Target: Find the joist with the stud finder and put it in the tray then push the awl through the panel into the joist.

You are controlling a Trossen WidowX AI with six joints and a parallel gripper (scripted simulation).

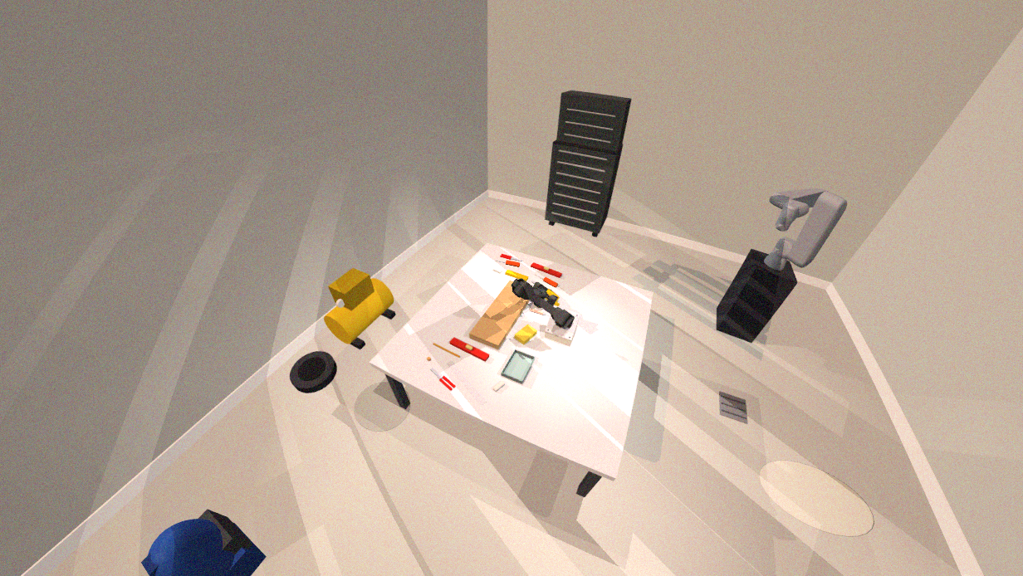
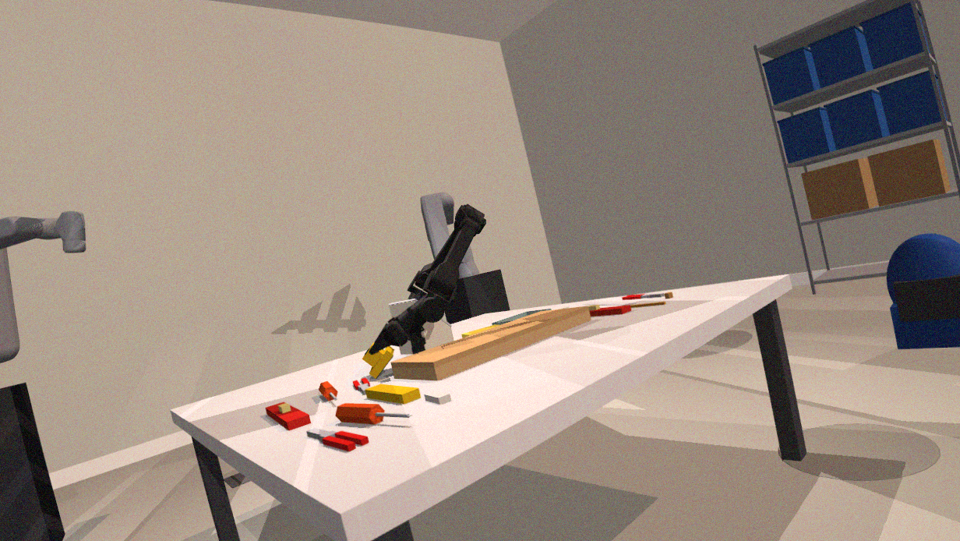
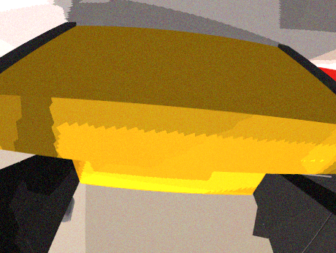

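Yellow block-like tool (prob. the stud finder) (image 1: 553, 294) (image 2: 379, 361) (image 3: 164, 73) is held tilted in the wide-set pincer (image 1: 550, 291) (image 2: 375, 351) (image 3: 170, 153), its long axis spanning finger to finger, beside the wooden panel's (image 1: 488, 324) (image 2: 496, 341) end, tabletop (image 1: 572, 400) (image 2: 537, 376) contact unclear, w/ the tray (image 1: 518, 366) (image 2: 522, 316) well apart toward the panel's opp. end.
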